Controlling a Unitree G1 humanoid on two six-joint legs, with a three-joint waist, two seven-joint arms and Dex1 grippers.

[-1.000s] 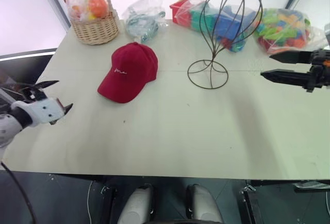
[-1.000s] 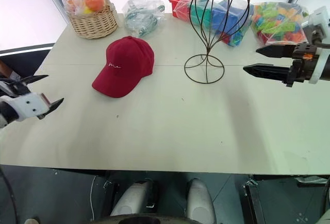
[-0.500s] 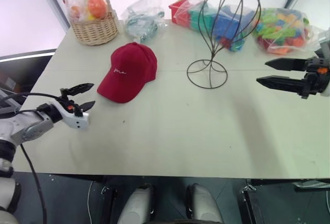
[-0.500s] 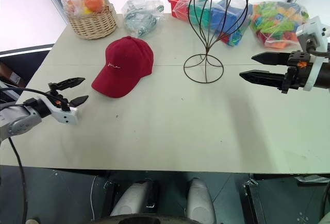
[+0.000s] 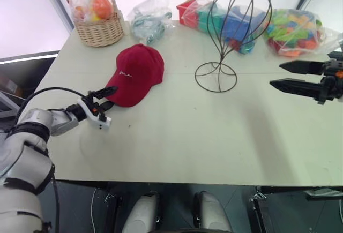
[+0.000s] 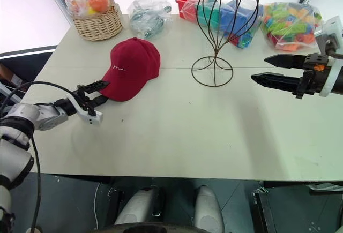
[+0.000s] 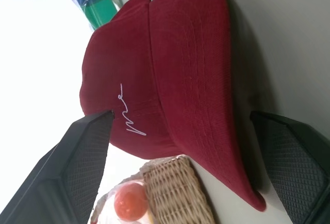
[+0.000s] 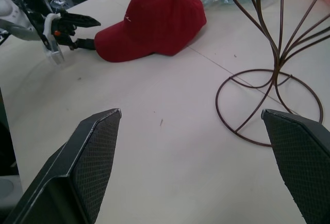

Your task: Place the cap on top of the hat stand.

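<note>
Nearest, at the lower left of the left eye view, the left gripper [image 5: 107, 98] reaches across the pale table [image 5: 214, 136] with its two black fingers spread wide and the cap's brim between them, not yet gripped — the tips sit just at the brim edge of the cap [image 5: 134, 74], one above the brim and one beside it. At the right edge, mid-height, the right gripper [image 5: 292, 76] hovers above the table, fingers apart and empty, pointing toward frame left. The dark red cap lies flat on the table left of centre, brim toward the left gripper. The hat stand [image 5: 231, 35] is upright right of the cap, well apart from it, bare. Along the far edge sit a wicker basket [image 5: 98, 25] at upper left and bags of coloured blocks [image 5: 296, 28] at upper right.
</note>
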